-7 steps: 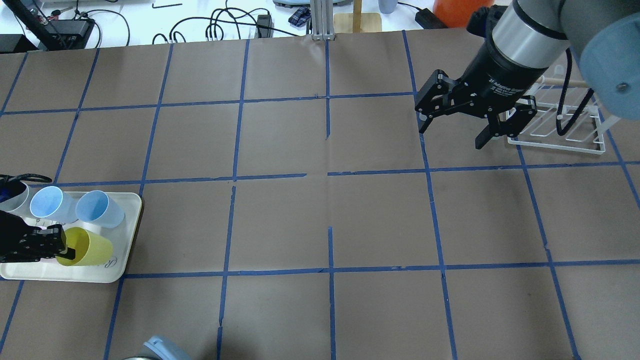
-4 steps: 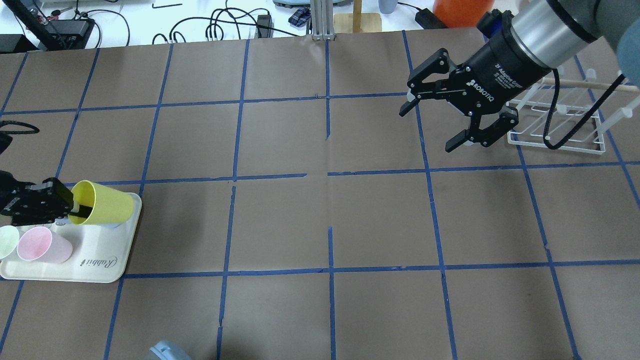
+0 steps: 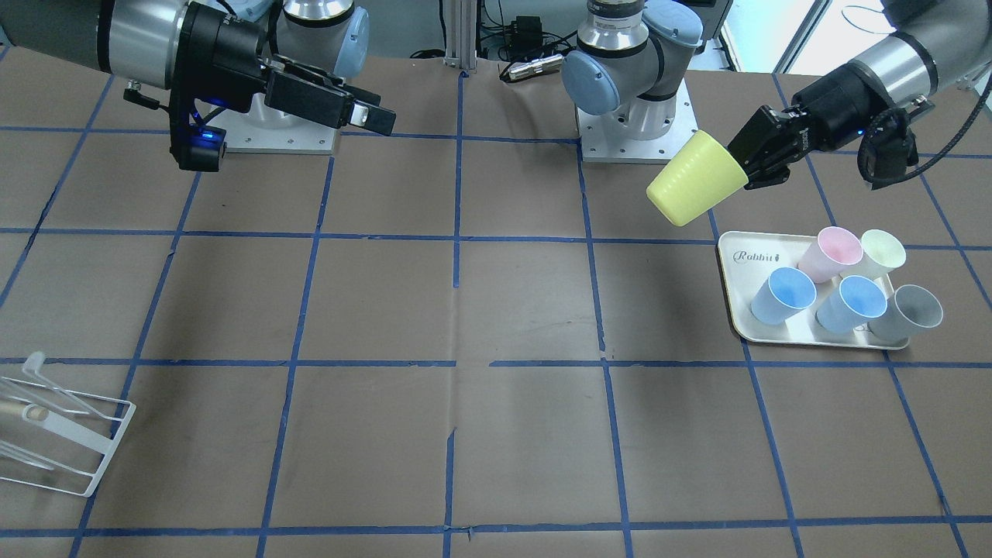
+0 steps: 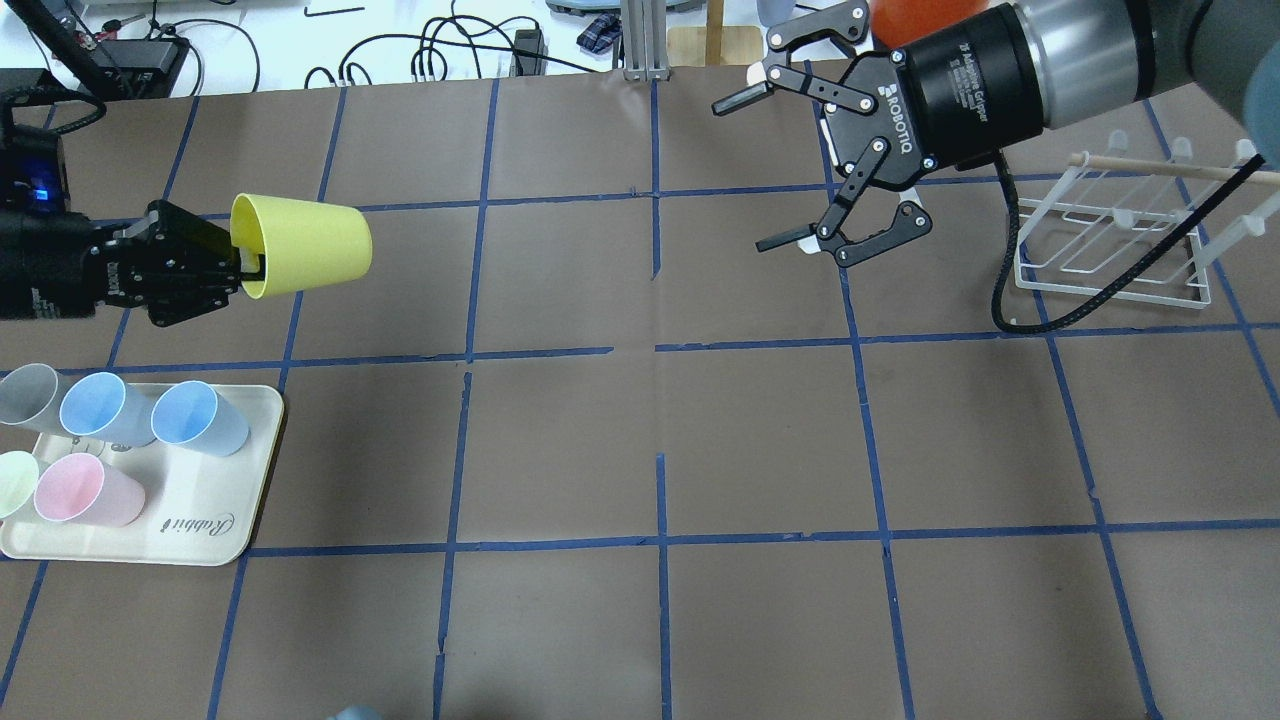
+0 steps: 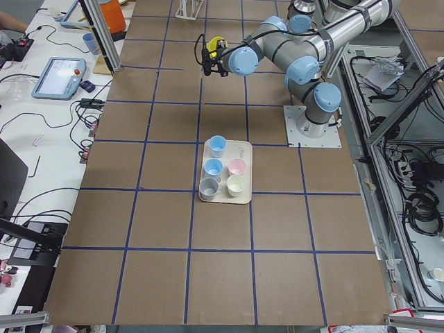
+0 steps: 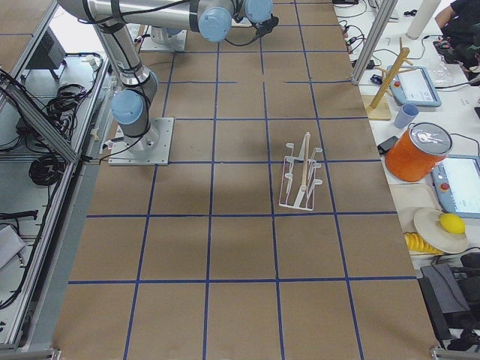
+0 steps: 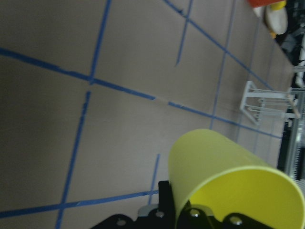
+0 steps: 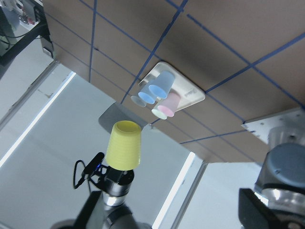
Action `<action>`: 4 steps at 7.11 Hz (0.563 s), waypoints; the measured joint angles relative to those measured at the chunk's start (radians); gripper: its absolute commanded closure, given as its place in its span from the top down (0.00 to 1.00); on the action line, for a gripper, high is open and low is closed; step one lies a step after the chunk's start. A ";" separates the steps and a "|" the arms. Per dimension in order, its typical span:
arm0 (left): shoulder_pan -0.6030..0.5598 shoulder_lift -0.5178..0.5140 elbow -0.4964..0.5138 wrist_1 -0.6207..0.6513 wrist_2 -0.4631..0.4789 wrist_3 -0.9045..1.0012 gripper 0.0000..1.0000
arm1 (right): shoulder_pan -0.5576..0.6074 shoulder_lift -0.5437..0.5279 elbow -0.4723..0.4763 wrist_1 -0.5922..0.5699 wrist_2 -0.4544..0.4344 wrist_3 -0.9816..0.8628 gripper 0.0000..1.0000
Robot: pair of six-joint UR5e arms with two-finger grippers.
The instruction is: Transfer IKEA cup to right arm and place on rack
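Note:
The IKEA cup, bright yellow, hangs on its side above the table, base pointing toward the table's middle. My left gripper is shut on its rim, one finger inside the cup. Both also show in the front view, cup and left gripper. The left wrist view shows the cup close up. My right gripper is open and empty, high above the far right of the table, jaws turned toward the cup. The right wrist view sees the cup from afar. The white wire rack stands at the far right.
A cream tray at the near left holds several cups: grey, two blue, pink and pale cream. An orange container and cables lie beyond the table's far edge. The arm bases stand at the robot's edge.
My left gripper has lifted the yellow cup off the tray and carried it up and away, tipping it level. My right gripper has swung from beside the rack toward the middle, still open.

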 measured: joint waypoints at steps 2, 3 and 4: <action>-0.063 -0.066 0.129 0.005 -0.064 -0.088 0.00 | 0.002 0.000 0.039 0.022 0.171 0.105 1.00; -0.099 -0.112 0.209 0.011 -0.093 -0.140 0.00 | 0.006 -0.002 0.054 0.021 0.226 0.154 1.00; -0.148 -0.166 0.286 0.039 -0.133 -0.202 0.00 | 0.014 -0.002 0.060 0.014 0.261 0.210 1.00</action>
